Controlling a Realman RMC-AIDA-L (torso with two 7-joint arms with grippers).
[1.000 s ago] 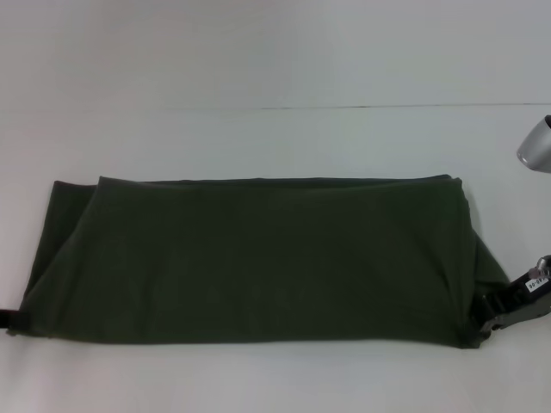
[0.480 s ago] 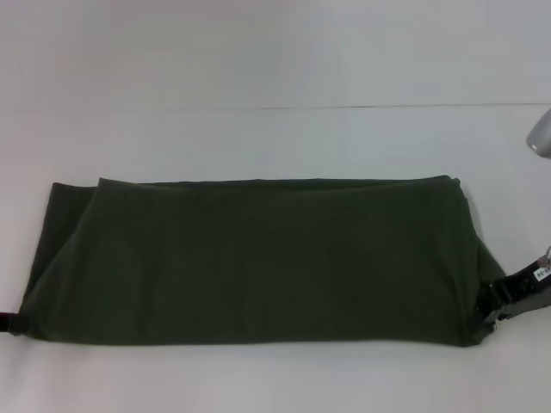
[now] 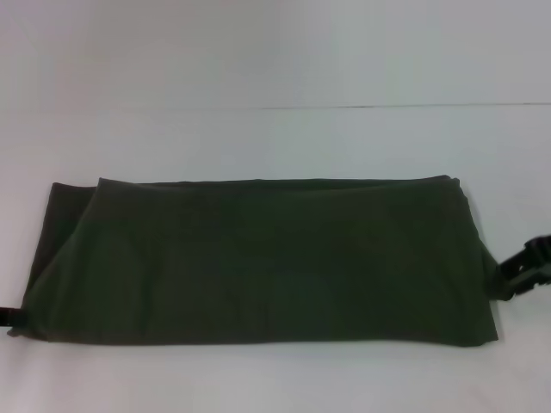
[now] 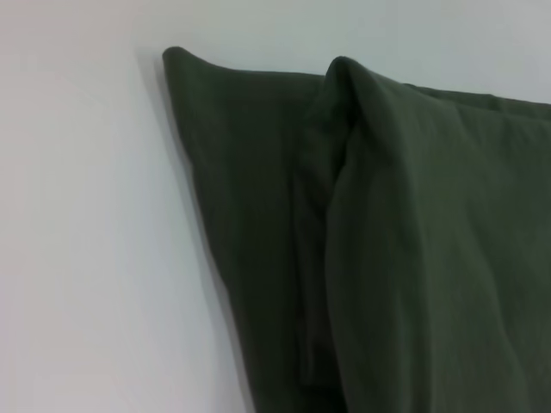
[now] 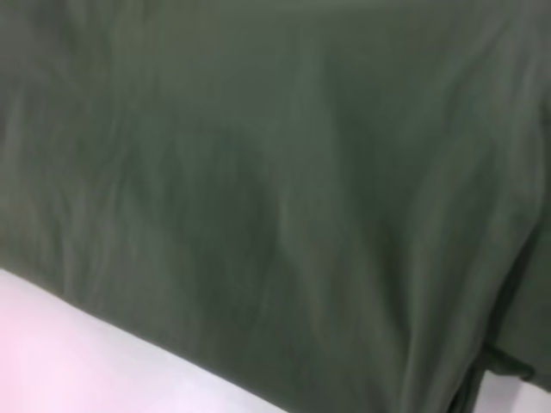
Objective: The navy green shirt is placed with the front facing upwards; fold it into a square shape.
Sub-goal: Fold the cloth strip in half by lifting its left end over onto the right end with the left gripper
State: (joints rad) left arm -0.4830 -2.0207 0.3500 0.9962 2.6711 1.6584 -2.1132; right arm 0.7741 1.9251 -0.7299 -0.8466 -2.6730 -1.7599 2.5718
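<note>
Now the right gripper point(image 3: 527, 268) has backed off the shirt point(image 3: 258, 262) at mid-right; its opening cannot be judged. Shirt lies centre frame, a long band awaiting crosswise folds.

Soft, even, rather dim light falls across the white tabletop point(image 3: 275, 60), with no glare. The navy green shirt point(image 3: 258, 262) reads nearly black, its folds scarcely visible. The right wrist view is blurred; faint shadows hug the cloth edges.
</note>
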